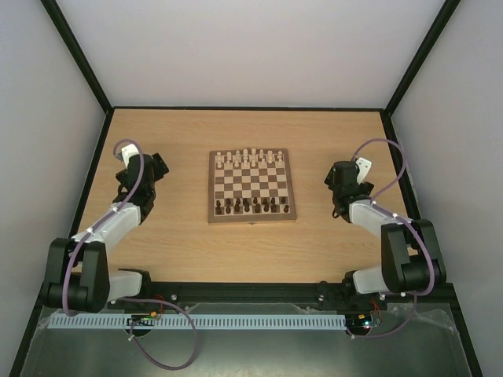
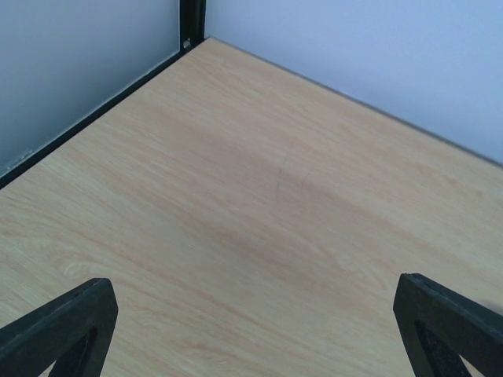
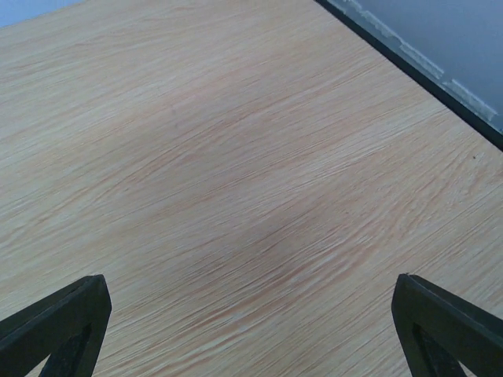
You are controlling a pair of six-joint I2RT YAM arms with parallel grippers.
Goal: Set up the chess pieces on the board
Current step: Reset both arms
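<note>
The board (image 1: 252, 184) is set at the middle of the table (image 1: 181, 243), between the two arms. The pale cream pieces (image 1: 251, 156) are ranked along its far rows and the dark brown pieces (image 1: 253, 206) along its near rows; none is seen off it. The setup is judged essentially done, though exact squares cannot be told. The left tool (image 2: 251, 318) and the right tool (image 3: 251, 318) are spread apart, empty, well away from the board.
</note>
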